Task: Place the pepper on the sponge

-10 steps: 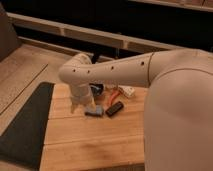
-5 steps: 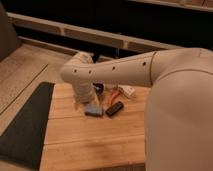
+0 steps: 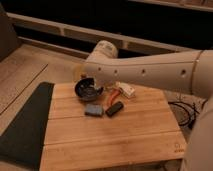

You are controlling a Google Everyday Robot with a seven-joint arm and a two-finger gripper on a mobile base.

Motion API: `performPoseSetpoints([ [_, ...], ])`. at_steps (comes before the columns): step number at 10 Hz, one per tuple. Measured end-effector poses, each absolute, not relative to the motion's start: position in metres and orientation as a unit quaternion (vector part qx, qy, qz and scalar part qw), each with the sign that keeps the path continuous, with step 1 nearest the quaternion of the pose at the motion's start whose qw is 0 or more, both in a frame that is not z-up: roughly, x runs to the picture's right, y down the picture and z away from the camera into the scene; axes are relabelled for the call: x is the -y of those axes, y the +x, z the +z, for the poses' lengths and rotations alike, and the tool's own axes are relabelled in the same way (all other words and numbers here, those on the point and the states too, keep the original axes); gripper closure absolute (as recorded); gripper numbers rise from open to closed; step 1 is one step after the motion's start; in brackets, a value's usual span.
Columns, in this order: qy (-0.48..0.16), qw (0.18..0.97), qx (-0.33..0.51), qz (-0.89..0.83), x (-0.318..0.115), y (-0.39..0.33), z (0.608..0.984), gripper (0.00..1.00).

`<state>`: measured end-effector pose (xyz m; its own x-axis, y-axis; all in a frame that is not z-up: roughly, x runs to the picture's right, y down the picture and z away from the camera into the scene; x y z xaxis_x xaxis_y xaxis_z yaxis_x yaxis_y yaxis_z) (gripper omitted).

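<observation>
Currently, the arm (image 3: 150, 75) reaches in from the right side of the view, crosses above the rear of the table (image 3: 115, 142) and bends downward at its far joint. The gripper (image 3: 80, 76) is located below that bend, above the right rear rim of the bowl (image 3: 88, 90), partly hiding it. Most of the gripper is hidden by the arm. Its jaws are spread wide and do not pinch the pepper. The pepper (image 3: 111, 97) lies flat on the table, between the bowl and the white box (image 3: 126, 90) and just behind the black block (image 3: 114, 108). Whether the pepper touches the block cannot be determined. The sponge (image 3: 93, 109) lies flat on the table just in front of the bowl, with the block just beside it on the right. The pepper is near the sponge, behind it and to the right, and is not on it. The top face of the sponge is uncovered. The bowl stands upright with its opening upward. A dark mat (image 3: 25, 125) lies along the left edge of the table. Dark cables (image 3: 183, 113) lie on the floor beyond the right edge of the table.
</observation>
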<state>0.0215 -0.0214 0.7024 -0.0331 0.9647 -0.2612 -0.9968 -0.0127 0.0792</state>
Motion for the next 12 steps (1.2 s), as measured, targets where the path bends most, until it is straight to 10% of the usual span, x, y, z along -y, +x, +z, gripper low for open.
performPoseSetpoints([
  [12, -0.109, 0.614, -0.042, 0.781, 0.043, 0.107, 0.785, 0.35],
])
